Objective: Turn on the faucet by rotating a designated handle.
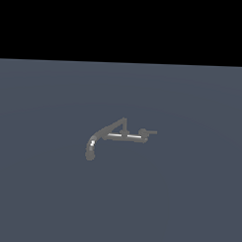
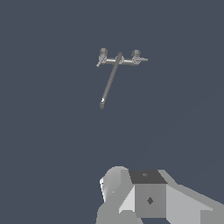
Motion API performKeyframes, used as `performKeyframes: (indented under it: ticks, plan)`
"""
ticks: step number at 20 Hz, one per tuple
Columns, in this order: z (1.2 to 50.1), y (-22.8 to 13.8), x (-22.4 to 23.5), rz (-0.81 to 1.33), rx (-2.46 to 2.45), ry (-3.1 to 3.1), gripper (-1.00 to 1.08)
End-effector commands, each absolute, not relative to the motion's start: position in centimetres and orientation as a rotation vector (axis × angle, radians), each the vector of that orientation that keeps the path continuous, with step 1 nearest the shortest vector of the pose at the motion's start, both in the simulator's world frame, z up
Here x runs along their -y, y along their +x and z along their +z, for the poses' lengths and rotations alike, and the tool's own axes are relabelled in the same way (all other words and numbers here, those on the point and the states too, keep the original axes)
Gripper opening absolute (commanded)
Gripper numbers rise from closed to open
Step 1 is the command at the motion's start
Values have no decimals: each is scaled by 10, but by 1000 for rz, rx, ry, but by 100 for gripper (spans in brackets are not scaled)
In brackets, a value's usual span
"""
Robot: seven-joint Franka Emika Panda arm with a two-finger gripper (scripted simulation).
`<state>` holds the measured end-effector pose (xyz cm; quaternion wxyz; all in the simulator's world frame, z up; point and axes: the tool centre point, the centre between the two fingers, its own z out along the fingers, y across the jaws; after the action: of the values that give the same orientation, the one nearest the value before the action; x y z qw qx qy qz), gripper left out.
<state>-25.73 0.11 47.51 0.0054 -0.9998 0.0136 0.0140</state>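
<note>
The faucet (image 1: 123, 135) is a small dark-grey fixture on the flat grey floor, with a glinting straight bar and a long curved spout (image 1: 95, 142) that ends in a round nozzle. The handle (image 1: 148, 132) is a short lever stub on a round hub at the bar's end on the exterior view's right. From the wrist view I see the faucet (image 2: 118, 61) from above, far off, with the handle (image 2: 140, 58) jutting out from the bar. Only grey blocky parts of my gripper (image 2: 135, 197) show at the picture's edge, well away from the faucet. Its jaws cannot be made out. The arm is absent from the exterior view.
A second stub with its hub (image 2: 101, 59) sits at the bar's other end. A thin upright post (image 1: 124, 124) rises from the middle of the bar. Plain grey floor (image 1: 189, 194) surrounds the faucet.
</note>
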Motion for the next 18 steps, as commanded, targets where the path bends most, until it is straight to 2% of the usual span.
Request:
performKeyframes:
  ticks: [1, 10, 18]
  plan:
    - [475, -257, -1, 44, -43, -3130, -100]
    - [462, -248, -6, 43, -123, -3128, -100]
    - [428, -223, -17, 41, -332, -3113, -100]
